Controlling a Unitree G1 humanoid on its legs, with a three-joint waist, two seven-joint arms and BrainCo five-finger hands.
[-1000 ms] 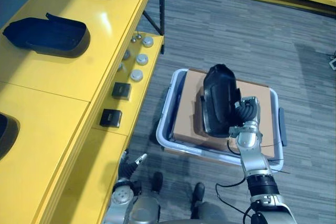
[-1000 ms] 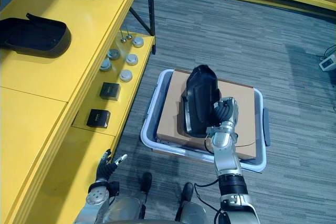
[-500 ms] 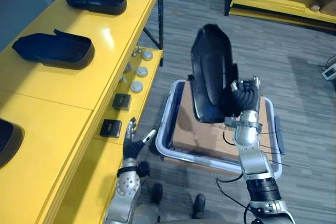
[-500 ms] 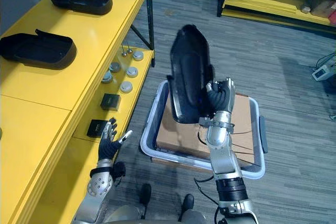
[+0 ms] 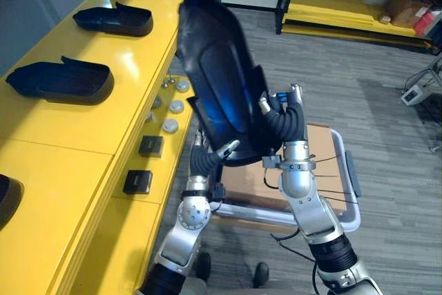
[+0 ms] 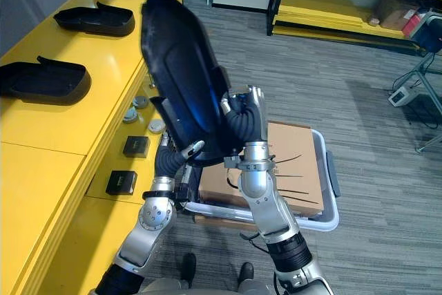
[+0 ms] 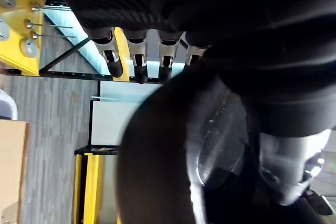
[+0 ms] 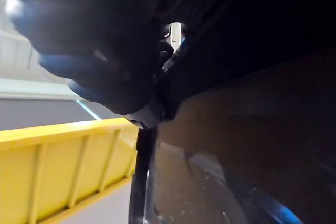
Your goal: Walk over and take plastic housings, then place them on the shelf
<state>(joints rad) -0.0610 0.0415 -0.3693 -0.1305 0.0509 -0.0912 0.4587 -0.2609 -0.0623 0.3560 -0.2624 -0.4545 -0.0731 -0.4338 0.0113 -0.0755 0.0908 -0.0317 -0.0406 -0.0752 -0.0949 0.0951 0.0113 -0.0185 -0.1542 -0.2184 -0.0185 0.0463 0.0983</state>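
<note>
Surface finishes: raised housing, smooth dark plastic, glossy with a bluish sheen; shelf, smooth yellow paint, reflective; box, matt brown cardboard; tub, smooth pale plastic; floor, grey, finely ribbed carpet; right robot hand, matt ribbed dark cover.

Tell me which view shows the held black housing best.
The left eye view: the whole housing shows, held on end, right hand at its side, left hand at its base. The right eye view gives nearly the same. The wrist views catch dark patches of it from close.
</note>
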